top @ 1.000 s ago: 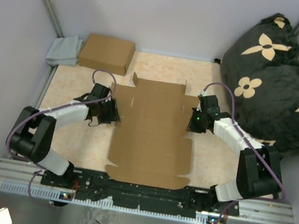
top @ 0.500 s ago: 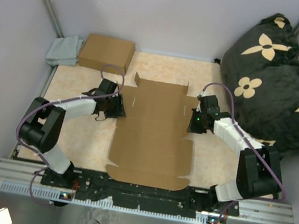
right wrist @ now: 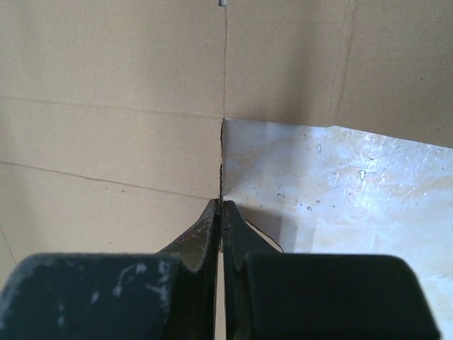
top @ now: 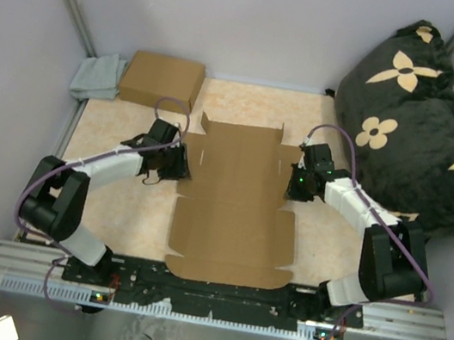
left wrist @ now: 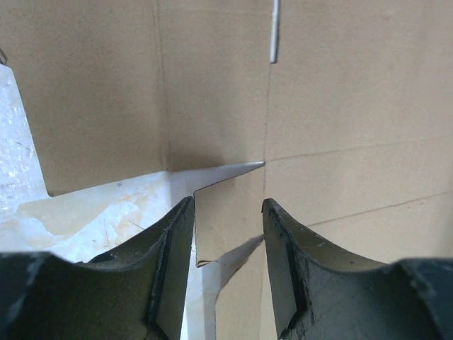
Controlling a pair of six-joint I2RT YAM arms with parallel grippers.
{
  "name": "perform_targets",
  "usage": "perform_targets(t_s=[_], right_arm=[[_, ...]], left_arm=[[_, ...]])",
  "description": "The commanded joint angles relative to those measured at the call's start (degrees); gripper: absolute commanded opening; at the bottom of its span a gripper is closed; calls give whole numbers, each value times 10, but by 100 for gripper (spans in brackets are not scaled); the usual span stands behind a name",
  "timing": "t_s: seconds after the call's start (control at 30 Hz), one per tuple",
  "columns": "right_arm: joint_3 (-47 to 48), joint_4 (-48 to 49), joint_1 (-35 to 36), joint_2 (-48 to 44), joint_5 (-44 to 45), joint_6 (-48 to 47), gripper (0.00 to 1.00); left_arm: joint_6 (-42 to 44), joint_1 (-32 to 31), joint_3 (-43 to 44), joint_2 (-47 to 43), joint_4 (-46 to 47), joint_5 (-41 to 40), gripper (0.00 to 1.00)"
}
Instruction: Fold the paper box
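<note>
— So, the left fingers point(left wrist: 170, 262)?
— Parted, black and scuffed. A thin tab of the paper box point(left wrist: 340, 106) sits in the gap, with glossy marbled desk point(left wrist: 92, 212) beneath.
— And the right fingers point(right wrist: 205, 244)?
— Pinched tight on the box's raw corrugated edge. Creases and a slit run beyond them.
— What does the top view add?
— The whole sheet: flat, matte brown, lying between both sets of fingers. A smooth carton point(top: 162, 81) sits beyond the left ones.

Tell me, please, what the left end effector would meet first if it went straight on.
Probably the paper box: the open left end effector straddles a small side tab, with the flat panel beyond; depth is unclear.
</note>
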Motion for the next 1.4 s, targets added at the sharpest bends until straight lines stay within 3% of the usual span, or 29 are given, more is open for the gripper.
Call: perform_targets(t_s=[0.0, 0.4, 0.57, 0.83, 1.37], right_arm=[[21, 23, 3, 6, -15, 0, 0], [21, 31, 13, 17, -25, 7, 0], [29, 30, 17, 26, -26, 9, 6], [51, 29, 36, 36, -27, 11, 29], [102, 45, 108, 169, -12, 38, 35]], left_arm=[[-10, -14, 18, -26, -8, 25, 49], [-33, -51, 53, -2, 16, 42, 49], [-37, -66, 65, 31, 30, 43, 49], [-39, -71, 55, 87, 48, 41, 48], [-43, -72, 29, 108, 62, 40, 48]])
